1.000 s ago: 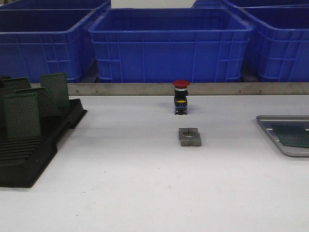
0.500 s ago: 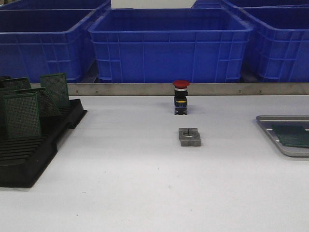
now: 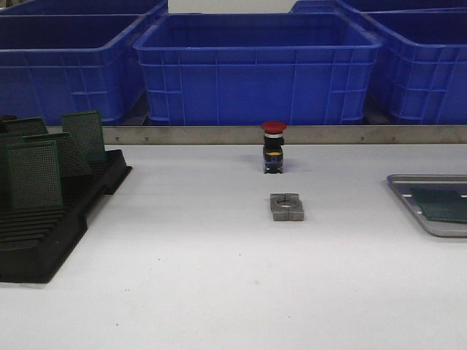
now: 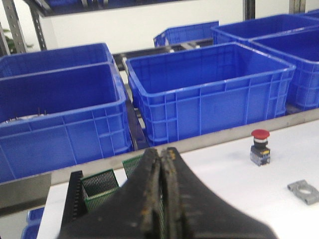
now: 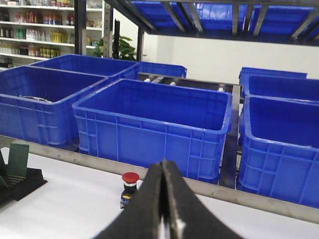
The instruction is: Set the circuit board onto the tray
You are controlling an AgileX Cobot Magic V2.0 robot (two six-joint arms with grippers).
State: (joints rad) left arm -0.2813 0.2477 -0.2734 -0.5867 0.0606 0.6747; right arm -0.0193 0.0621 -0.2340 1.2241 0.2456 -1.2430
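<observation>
The silver-grey tray (image 3: 427, 179) lies at the table's right edge, partly cut off by the frame, with one green circuit board (image 3: 445, 205) flat on it. Several more green circuit boards (image 3: 33, 175) stand upright in the black slotted rack (image 3: 44, 237) at the left. Neither gripper shows in the front view. My left gripper (image 4: 161, 152) is shut and empty, with the rack's boards (image 4: 99, 183) beyond and below it. My right gripper (image 5: 162, 164) is shut and empty, held above the table, and the tray is out of its view.
A red-capped push button (image 3: 273, 149) stands mid-table near the back, with a grey metal clamp block (image 3: 287, 206) in front of it. A metal rail (image 3: 182, 134) bounds the table's far edge. Deep blue bins (image 3: 255, 69) stand behind it.
</observation>
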